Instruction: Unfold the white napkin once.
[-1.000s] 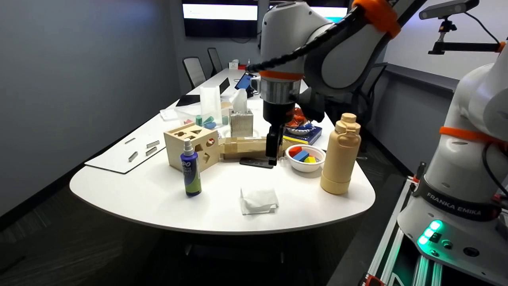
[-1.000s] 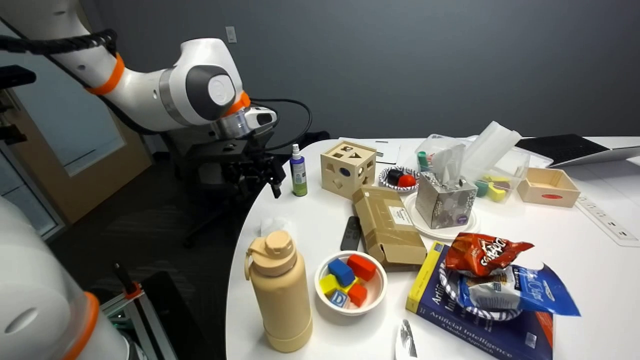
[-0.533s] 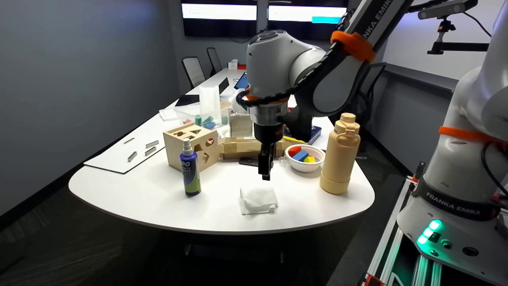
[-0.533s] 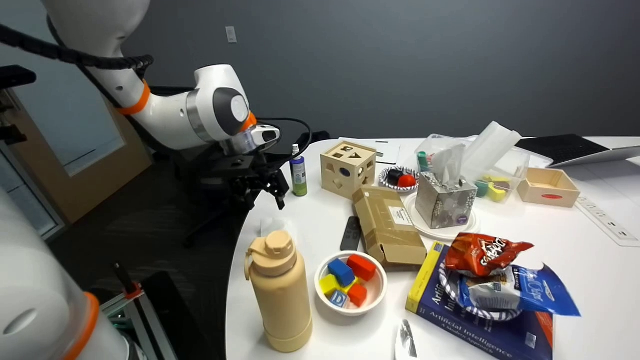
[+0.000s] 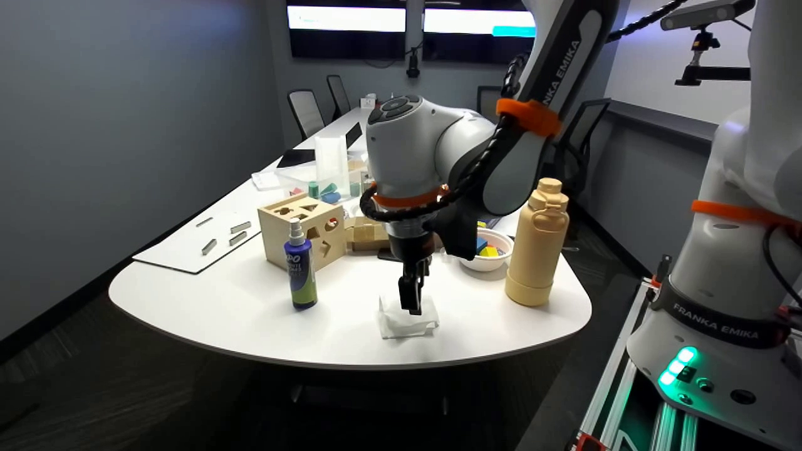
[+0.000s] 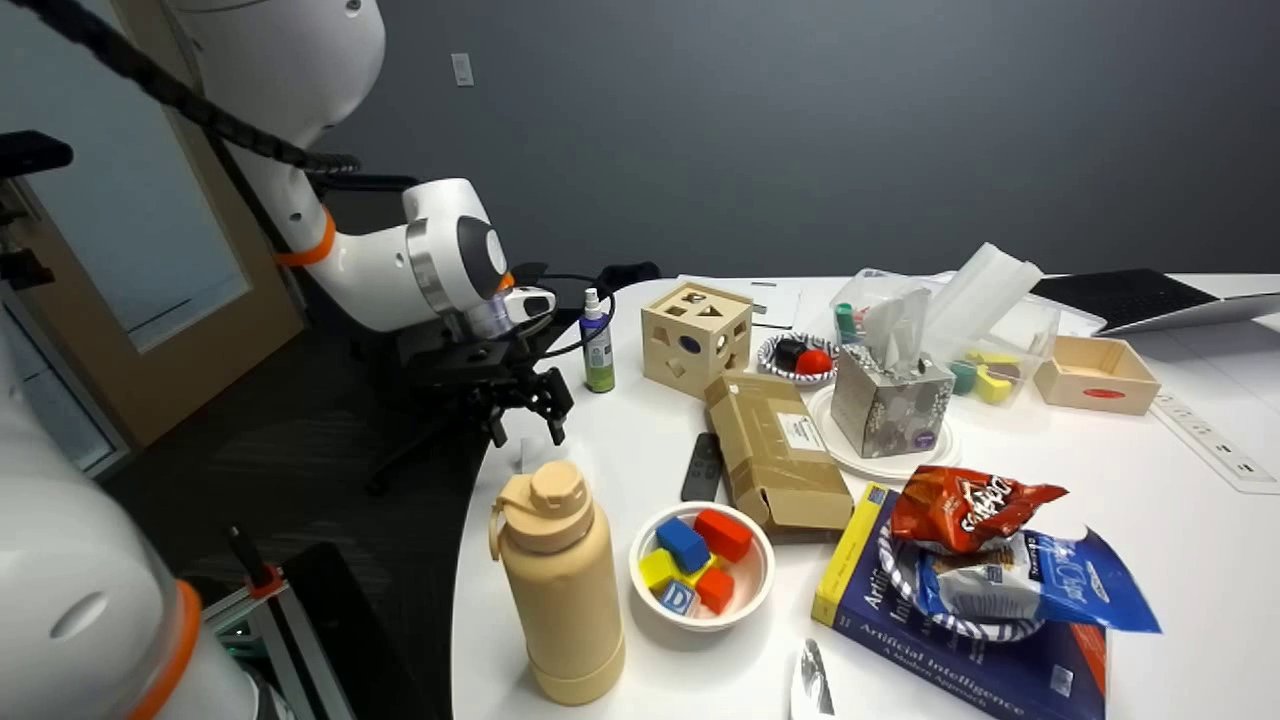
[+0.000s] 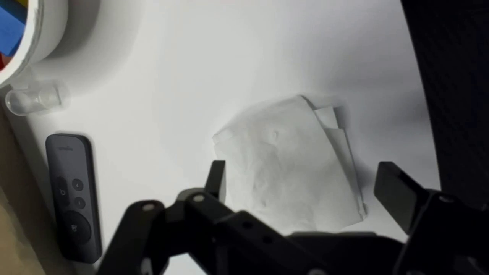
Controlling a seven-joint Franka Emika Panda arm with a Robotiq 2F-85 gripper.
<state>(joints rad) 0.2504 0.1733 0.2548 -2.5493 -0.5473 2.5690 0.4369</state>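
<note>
The white napkin [image 7: 282, 168] lies folded in layers on the white table near its rounded edge. In the wrist view its folded layers show along the right side, with the lower layer's edge sticking out. It also shows in an exterior view [image 5: 401, 327], partly behind the gripper. In another exterior view it is mostly hidden behind the tan bottle [image 6: 562, 590] and the gripper. My gripper [image 7: 303, 170] is open and empty, pointing down above the napkin. Its fingers appear on either side of the napkin in the wrist view. The fingers also show low over the table in both exterior views [image 5: 410, 302] [image 6: 527, 436].
A black remote [image 7: 72, 198] and a small clear tube [image 7: 36, 98] lie beside the napkin. A white bowl [image 5: 482, 263] of blocks, a purple spray bottle [image 5: 301, 272], a wooden shape box [image 5: 282, 241] and a cardboard box [image 6: 770, 450] stand around. The table edge [image 7: 424, 91] is close.
The arm has come mostly straight down, bringing the open gripper lower over the napkin. The napkin has not moved.
</note>
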